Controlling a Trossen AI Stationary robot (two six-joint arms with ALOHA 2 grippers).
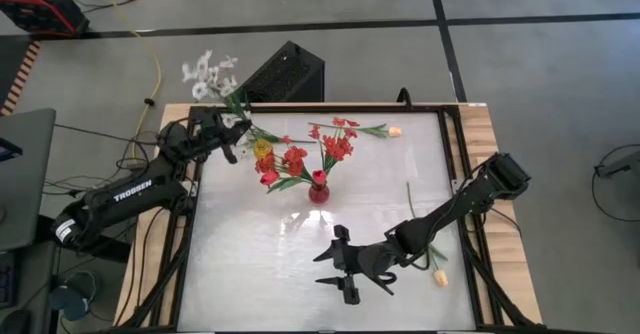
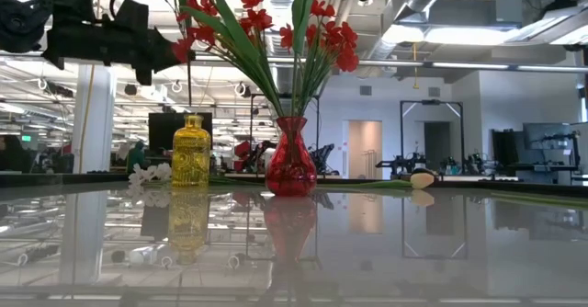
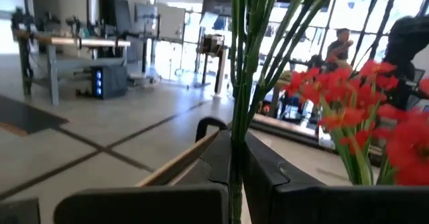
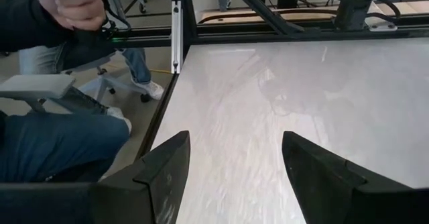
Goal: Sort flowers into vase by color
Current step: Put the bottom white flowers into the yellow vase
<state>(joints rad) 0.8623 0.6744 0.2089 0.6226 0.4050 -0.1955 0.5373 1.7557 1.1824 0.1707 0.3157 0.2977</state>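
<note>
A red vase (image 1: pixel 318 190) at mid-table holds several red flowers (image 1: pixel 336 146). Left of it stands a yellow vase (image 1: pixel 263 152). My left gripper (image 1: pixel 232 139) hovers at the far left corner, shut on a white flower spray. Its blossoms (image 1: pixel 210 74) reach out past the table's far edge. A flower with a peach bud (image 1: pixel 394 131) lies on the far part of the table. A peach tulip (image 1: pixel 440 277) lies near the right edge. My right gripper (image 1: pixel 338 264) hangs open over the near middle, with nothing between its fingers. My left gripper pinches the spray's green stems (image 3: pixel 236 158) between its two fingers. The fingers point about level and lie across the stems. The stems rise out of the hold and leave the wrist view at its upper edge. The spray is lifted clear of the table.
A black box (image 1: pixel 285 72) stands just beyond the far edge. A seated person (image 4: pixel 53 127) is by the table's frame in the right wrist view. Bare tabletop (image 1: pixel 250 264) lies between the vases and the near edge.
</note>
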